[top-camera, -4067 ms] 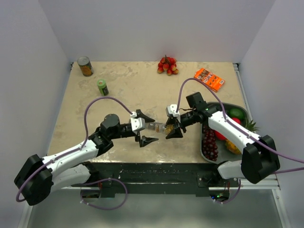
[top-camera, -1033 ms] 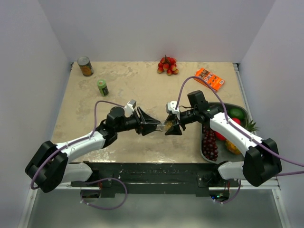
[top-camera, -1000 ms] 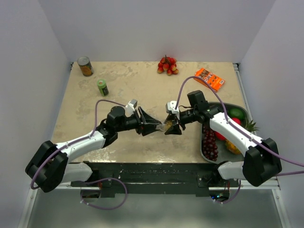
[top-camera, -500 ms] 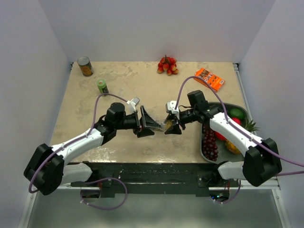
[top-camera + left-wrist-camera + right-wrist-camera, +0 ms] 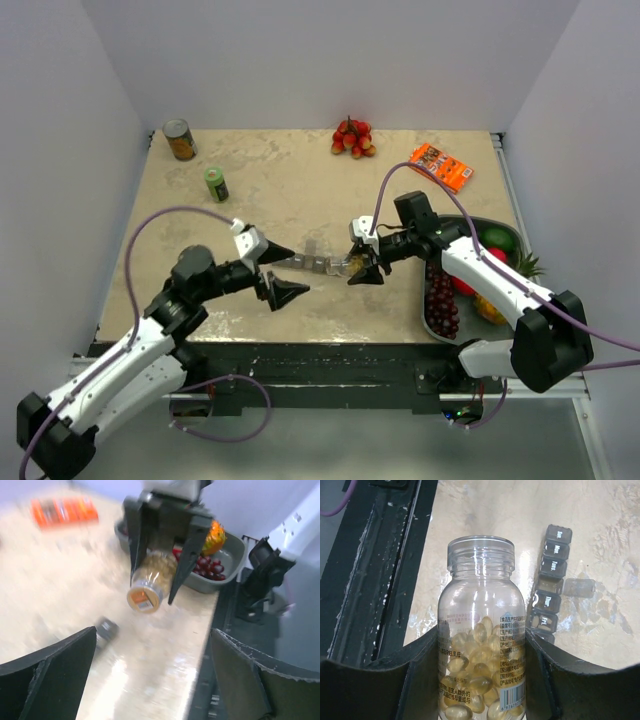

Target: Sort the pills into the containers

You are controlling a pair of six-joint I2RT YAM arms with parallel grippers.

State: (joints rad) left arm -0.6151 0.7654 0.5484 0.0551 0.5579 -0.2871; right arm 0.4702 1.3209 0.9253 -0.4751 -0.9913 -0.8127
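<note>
Presently, the capped pill bottle [image 5: 481, 630] is clamped by the right fingers [image 5: 380, 680], its mouth directed toward the pill organiser [image 5: 550, 585] laid on the bench [image 5: 260, 190]; the left fingers [image 5: 50, 675] are spread wide, empty.

Both arms share one build: glossy white link shells set between bulky matt-black joint housings. In the top view the left arm [image 5: 130, 365] lies at seven o'clock and the right arm [image 5: 480, 268] at four o'clock. A lilac cable [image 5: 150, 222] arcs above the left arm, and a second lilac cable [image 5: 384, 192] arcs above the right. A small white block [image 5: 247, 240] sits on the left wrist at twelve o'clock. The left gripper [image 5: 297, 270] and right gripper [image 5: 361, 264] have black, wedge-shaped fingers [image 5: 47, 677] with rough, ridged edges.
</note>
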